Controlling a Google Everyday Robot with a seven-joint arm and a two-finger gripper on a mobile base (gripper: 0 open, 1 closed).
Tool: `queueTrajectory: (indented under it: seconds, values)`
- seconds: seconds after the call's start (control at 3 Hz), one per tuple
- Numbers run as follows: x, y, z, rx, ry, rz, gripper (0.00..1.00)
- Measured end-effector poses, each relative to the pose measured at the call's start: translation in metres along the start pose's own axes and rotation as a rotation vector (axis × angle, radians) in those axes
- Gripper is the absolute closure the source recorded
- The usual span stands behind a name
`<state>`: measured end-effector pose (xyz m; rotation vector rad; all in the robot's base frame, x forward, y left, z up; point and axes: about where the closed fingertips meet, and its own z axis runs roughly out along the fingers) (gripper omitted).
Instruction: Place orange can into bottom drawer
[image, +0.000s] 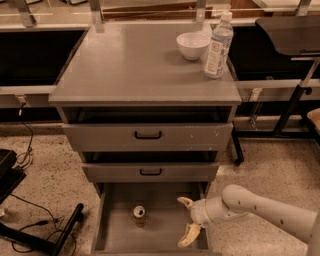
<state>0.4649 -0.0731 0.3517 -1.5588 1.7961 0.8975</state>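
The orange can (139, 215) stands upright inside the open bottom drawer (112, 235), left of its middle, silver top facing up. My gripper (186, 220) is open and empty, over the right part of the drawer, well to the right of the can and apart from it. Its two pale fingers (190, 235) are spread wide. The white arm (260, 207) comes in from the lower right.
A white bowl (192, 45) and a clear plastic bottle (218, 46) stand at the back right of the cabinet top (135, 65). Two upper drawers with black handles (148, 135) are slightly open. A black stand base (55, 235) and cables lie at the left.
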Motion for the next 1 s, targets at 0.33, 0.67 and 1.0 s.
queueTrajectory:
  seconds: [0.33, 0.67, 1.0]
  values:
    - [-0.027, 0.017, -0.033, 0.077, 0.119, 0.041, 0.0]
    - [-0.079, 0.062, -0.055, 0.126, 0.238, 0.058, 0.0]
    - [-0.116, 0.103, -0.047, 0.109, 0.343, 0.019, 0.0]
